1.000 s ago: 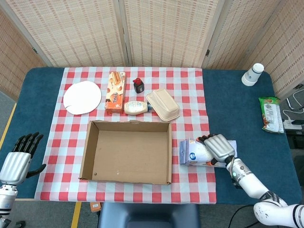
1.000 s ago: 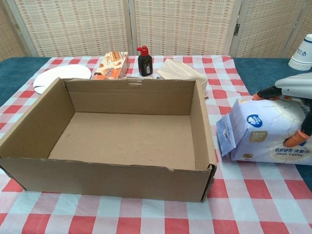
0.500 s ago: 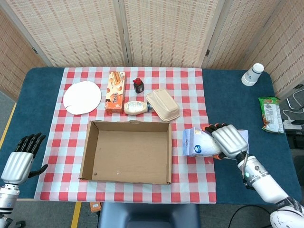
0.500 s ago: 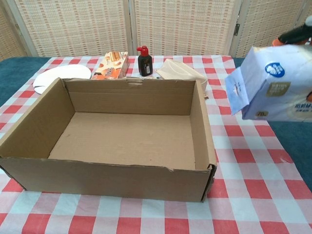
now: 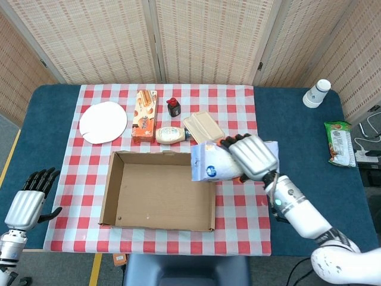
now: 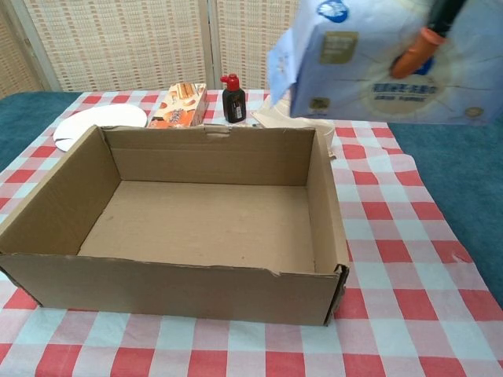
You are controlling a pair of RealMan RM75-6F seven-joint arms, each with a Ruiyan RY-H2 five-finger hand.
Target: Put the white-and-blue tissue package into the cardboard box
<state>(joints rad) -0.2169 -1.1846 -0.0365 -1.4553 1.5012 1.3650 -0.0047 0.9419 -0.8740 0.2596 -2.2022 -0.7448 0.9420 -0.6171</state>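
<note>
My right hand [image 5: 255,156] grips the white-and-blue tissue package [image 5: 213,163] and holds it in the air over the right wall of the cardboard box [image 5: 159,191]. In the chest view the tissue package [image 6: 369,67] fills the top right, well above the cardboard box [image 6: 189,228], with an orange-tipped finger of my right hand [image 6: 428,35] across its face. The box is open and empty. My left hand [image 5: 27,202] hangs open off the table's left front corner, holding nothing.
Behind the box stand a snack carton [image 5: 144,117], a dark sauce bottle [image 5: 173,107], a mayonnaise bottle [image 5: 169,134] and a beige clamshell container [image 5: 201,127]. A white plate [image 5: 103,122] lies back left. A paper cup [image 5: 316,93] and a green packet [image 5: 339,143] sit far right.
My right hand has lifted the tissue package off the tablecloth and carried it up and left, from beside the box to above its right wall. The left hand has barely moved.
</note>
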